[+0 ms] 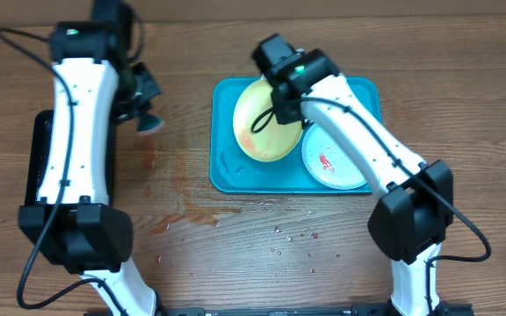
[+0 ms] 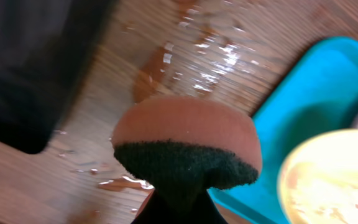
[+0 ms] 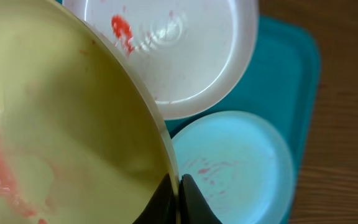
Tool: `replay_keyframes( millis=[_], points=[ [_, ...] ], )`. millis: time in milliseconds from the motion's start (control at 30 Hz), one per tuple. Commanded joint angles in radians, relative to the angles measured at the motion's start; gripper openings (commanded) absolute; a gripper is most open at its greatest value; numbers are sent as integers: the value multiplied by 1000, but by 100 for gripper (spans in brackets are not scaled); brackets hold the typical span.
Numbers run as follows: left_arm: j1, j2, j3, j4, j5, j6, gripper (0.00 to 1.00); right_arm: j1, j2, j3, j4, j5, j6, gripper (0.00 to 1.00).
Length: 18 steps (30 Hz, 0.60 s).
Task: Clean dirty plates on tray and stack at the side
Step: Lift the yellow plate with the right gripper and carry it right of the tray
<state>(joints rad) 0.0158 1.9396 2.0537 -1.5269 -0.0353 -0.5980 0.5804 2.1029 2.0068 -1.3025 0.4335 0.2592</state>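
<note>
My right gripper (image 1: 277, 111) (image 3: 179, 190) is shut on the rim of the yellow-green plate (image 1: 264, 125) (image 3: 61, 124) and holds it tilted over the left part of the turquoise tray (image 1: 227, 171) (image 3: 303, 68). The plate has red smears. A white plate (image 1: 334, 160) (image 3: 179, 56) with a red smear and a pale mint plate (image 3: 235, 168) with faint red streaks lie in the tray. My left gripper (image 1: 148, 118) (image 2: 173, 208) is shut on an orange sponge (image 2: 185, 134) with a black scouring side, held over the table left of the tray (image 2: 303, 93). The yellow plate also shows in the left wrist view (image 2: 334, 180).
A black tray (image 1: 37, 167) (image 2: 30, 62) lies at the left under my left arm. Water puddles and reddish stains (image 1: 183, 189) (image 2: 210, 59) spread over the wooden table between the black tray and the turquoise tray and in front of it.
</note>
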Motion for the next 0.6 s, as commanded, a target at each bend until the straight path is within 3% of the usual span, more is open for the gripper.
replay_keyframes(
  millis=[0, 267, 400, 567],
  points=[
    [81, -11, -5, -10, 18, 91, 4, 102, -16, 66, -19, 411, -20, 4],
    [211, -10, -5, -37, 59, 101, 4, 254, -16, 66, 63, 859, -218, 4],
    [228, -10, -8, -41, 58, 101, 4, 292, -16, 66, 70, 921, -298, 4],
    [227, -10, -23, -36, 58, 102, 4, 301, -16, 66, 66, 871, -243, 4]
  ],
)
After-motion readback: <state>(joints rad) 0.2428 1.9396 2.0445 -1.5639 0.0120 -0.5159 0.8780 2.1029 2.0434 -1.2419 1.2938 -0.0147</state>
